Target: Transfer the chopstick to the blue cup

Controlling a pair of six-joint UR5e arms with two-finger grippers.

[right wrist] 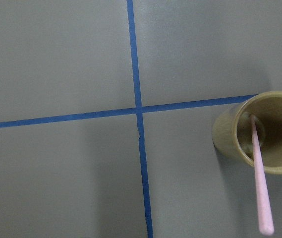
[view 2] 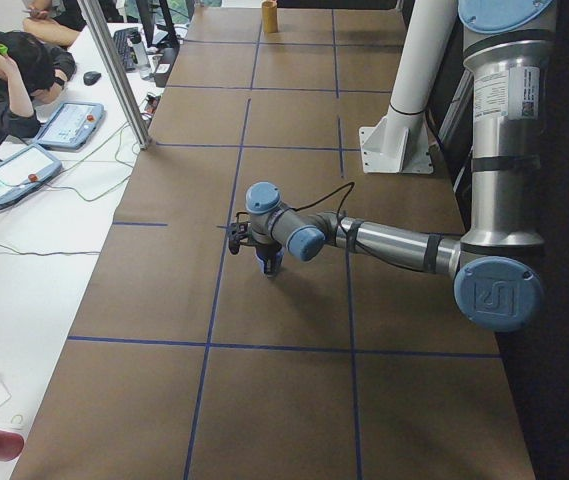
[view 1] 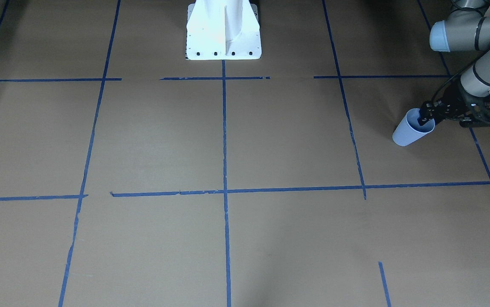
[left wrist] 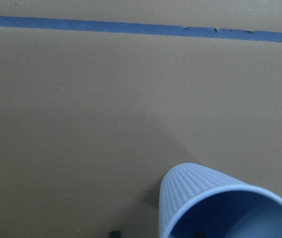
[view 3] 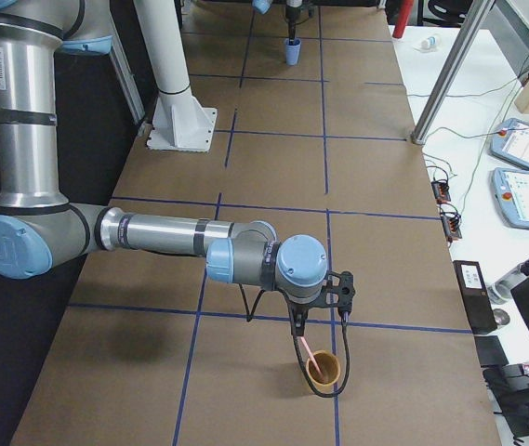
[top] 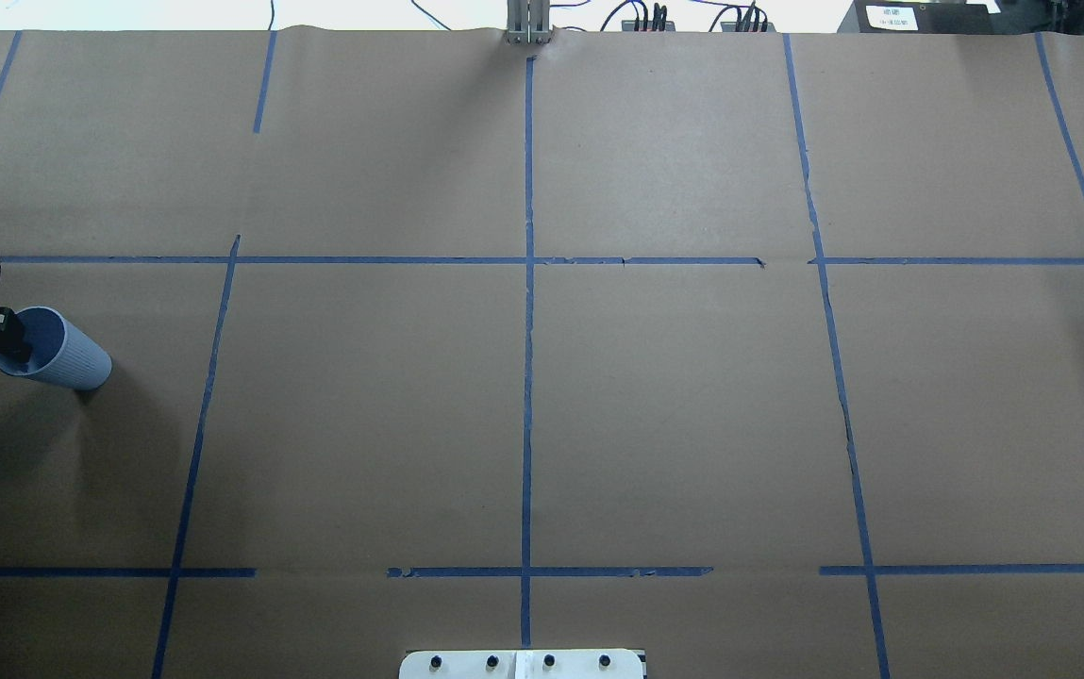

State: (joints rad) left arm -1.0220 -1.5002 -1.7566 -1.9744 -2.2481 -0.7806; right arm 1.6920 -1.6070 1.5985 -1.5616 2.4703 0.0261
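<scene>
The chopstick [right wrist: 258,178] leans inside the brown cup [right wrist: 225,141]. Above that cup hangs the right gripper [view 3: 320,316]; how open it is, I cannot tell. Far from it, the left gripper [view 1: 424,119] is closing on the rim of the blue cup [view 1: 406,131].

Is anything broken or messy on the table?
Nothing is spilled. Only the blue tape lines look scruffy: some are torn and ragged, with gaps in them. The chopstick leans inside the tan cup, and the blue cup looks whole.
</scene>
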